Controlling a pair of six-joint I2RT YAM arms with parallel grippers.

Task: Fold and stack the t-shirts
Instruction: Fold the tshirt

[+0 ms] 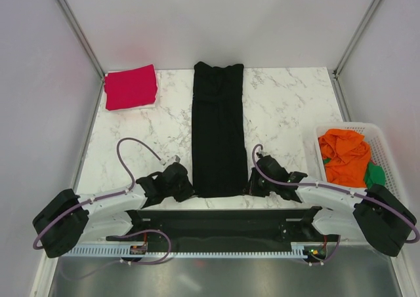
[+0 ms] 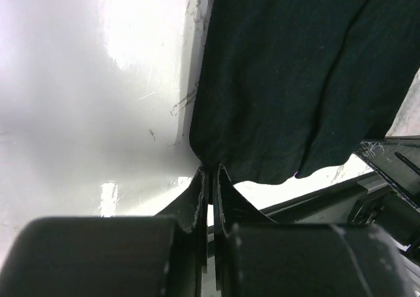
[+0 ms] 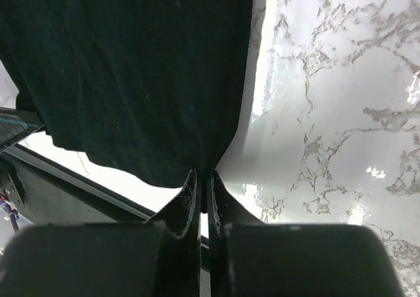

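Note:
A black t-shirt (image 1: 218, 130), folded into a long narrow strip, lies down the middle of the marble table (image 1: 289, 107). My left gripper (image 1: 186, 187) is shut on its near left corner; the wrist view shows the cloth (image 2: 295, 80) pinched between the fingertips (image 2: 210, 172). My right gripper (image 1: 252, 184) is shut on the near right corner; its wrist view shows the cloth (image 3: 131, 67) pinched at the tips (image 3: 203, 176). A folded red t-shirt (image 1: 130, 86) lies at the far left corner.
A white basket (image 1: 377, 139) at the right edge holds crumpled orange (image 1: 344, 154) and green (image 1: 375, 174) shirts. Grey walls with metal posts enclose the table. A black rail runs along the near edge (image 1: 223, 218).

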